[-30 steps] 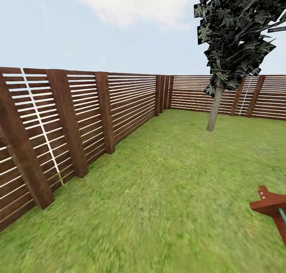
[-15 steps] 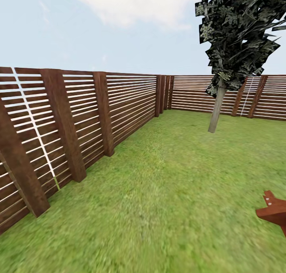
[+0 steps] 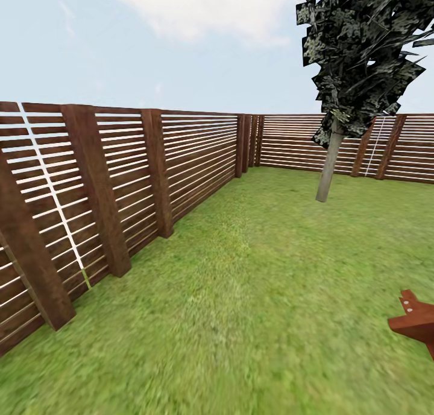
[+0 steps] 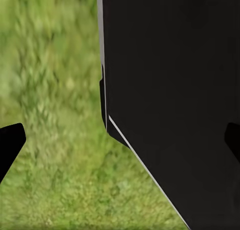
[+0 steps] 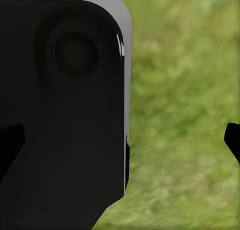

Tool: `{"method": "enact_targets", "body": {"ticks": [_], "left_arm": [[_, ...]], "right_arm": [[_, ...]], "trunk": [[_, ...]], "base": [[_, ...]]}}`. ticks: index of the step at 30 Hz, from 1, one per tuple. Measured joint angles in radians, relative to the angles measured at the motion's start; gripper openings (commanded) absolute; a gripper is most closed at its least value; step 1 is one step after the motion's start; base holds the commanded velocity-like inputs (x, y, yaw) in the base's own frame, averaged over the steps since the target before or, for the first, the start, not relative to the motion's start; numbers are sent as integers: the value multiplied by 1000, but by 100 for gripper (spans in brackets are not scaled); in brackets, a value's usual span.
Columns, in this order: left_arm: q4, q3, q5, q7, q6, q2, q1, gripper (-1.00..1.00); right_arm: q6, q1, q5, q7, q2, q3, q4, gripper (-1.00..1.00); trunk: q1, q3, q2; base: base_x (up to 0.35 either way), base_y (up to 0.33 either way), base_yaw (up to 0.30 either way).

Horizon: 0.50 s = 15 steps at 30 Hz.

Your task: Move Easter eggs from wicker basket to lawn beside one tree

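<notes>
the head view looks over a corner of the garden. the lawn (image 3: 271,294) covers the ground, short green grass with some yellowish patches. a brown slatted wooden fence (image 3: 120,180) runs along the left side to a far corner and then turns to close the back of the yard. a tree (image 3: 355,59) stands on the grass near the back fence, with a thin grey-brown trunk (image 3: 329,164) that leans a little and a dark, ragged crown above it. at the right edge of this view, low down, a piece of a red-brown wooden object (image 3: 416,321) comes into the picture; what it is cannot be told.

in the left wrist view, the left gripper (image 4: 120,145) has its two dark fingertips (image 4: 9,145) at the opposite edges of the picture, so it is spread wide with nothing between them. a large black body panel (image 4: 175,89) is beside blurred grass. in the right wrist view, the right gripper (image 5: 120,145) is spread in the same way, one fingertip (image 5: 233,139) at each edge, nothing held. a black housing with a grey rim (image 5: 65,104) is beside blurred grass.
</notes>
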<state>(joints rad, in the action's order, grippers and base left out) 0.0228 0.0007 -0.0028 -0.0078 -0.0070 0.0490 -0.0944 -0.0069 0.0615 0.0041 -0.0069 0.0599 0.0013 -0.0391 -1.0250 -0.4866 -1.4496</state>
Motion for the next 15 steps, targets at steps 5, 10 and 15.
{"method": "enact_targets", "body": {"ticks": [5, 10, 15], "left_arm": [[0, 1, 0, 0, 0, 0, 0, 100], [0, 1, 0, 1, 0, 0, 0, 100], [0, 1, 0, 1, 0, 0, 0, 100]], "right_arm": [[0, 0, 0, 0, 1, 0, 0, 100], [0, 0, 0, 0, 0, 0, 0, 100], [0, 0, 0, 0, 0, 0, 0, 100]], "trunk": [[0, 0, 0], [0, 0, 0], [0, 0, 0]], "base": [[0, 0, 0], [0, 0, 0], [0, 0, 0]]}}
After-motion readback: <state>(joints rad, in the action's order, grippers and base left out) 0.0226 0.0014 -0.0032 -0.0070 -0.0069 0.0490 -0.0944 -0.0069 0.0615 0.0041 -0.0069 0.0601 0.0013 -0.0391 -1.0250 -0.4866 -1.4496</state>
